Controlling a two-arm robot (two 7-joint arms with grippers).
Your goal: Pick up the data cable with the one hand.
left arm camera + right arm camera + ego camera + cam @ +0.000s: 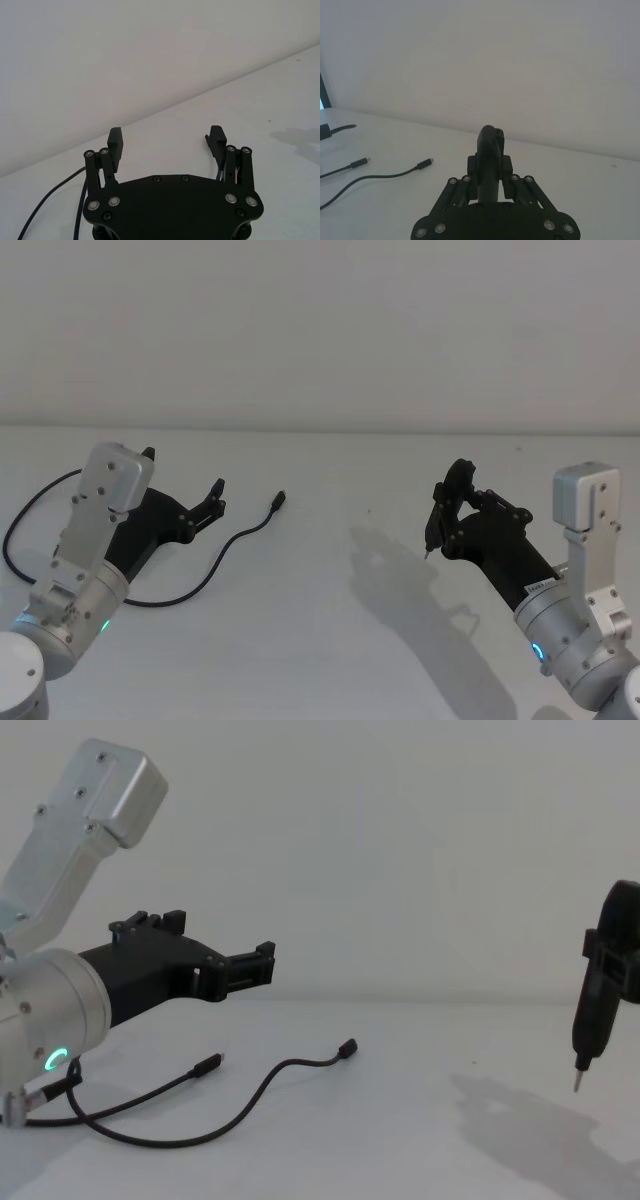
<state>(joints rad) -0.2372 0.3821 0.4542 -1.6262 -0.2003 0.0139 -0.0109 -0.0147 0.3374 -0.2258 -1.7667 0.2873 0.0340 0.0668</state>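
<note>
Left end effector [183, 472] hovers wide open and empty above the counter [330, 640], where the data cable [215, 560] lies curled beneath it — best straddled squarely and low before closing — while the right end effector [455, 492], gripping a pen-like tool [437, 518], sits parked well apart.

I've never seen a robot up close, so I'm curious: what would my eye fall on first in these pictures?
Probably the two black claws over the white table. The left gripper, jaws wide open, hangs above a thin black data cable that curls across the table's left side. On the right, the right gripper clamps a pen-like tool with its metal tip pointing down.
</note>
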